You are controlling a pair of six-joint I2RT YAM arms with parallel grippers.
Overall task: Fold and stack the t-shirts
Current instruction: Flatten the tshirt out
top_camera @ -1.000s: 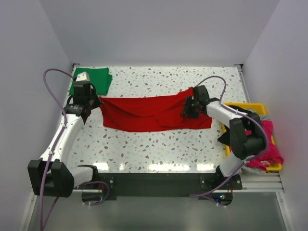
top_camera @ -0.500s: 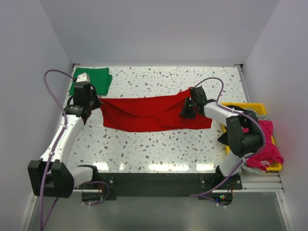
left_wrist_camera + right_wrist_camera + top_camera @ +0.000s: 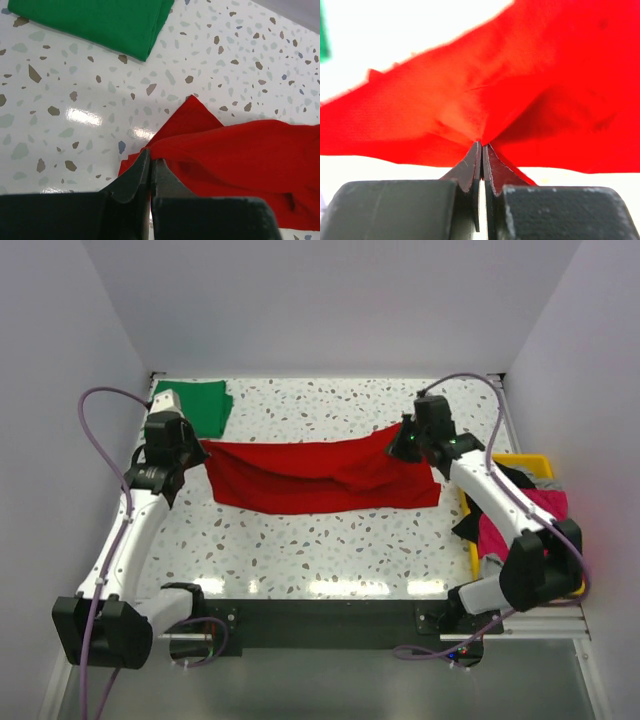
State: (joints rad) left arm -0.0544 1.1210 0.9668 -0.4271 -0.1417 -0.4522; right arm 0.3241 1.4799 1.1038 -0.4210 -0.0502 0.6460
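Spanning the middle of the white speckled terrazzo desk [image 3: 330, 540], a large bright red cloth t-shirt [image 3: 310, 478] lies as a long band, drawn out between both arms. A folded deep green cloth t-shirt [image 3: 203, 406] rests in the far left corner, apart from it. The left pincer [image 3: 151, 164] is clenched on the red shirt's left corner, and the right pincer [image 3: 482, 146] is clenched on its right corner.

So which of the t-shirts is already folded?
The green t-shirt in the far left corner, a neat flat rectangle; the red t-shirt is stretched out long and rumpled.
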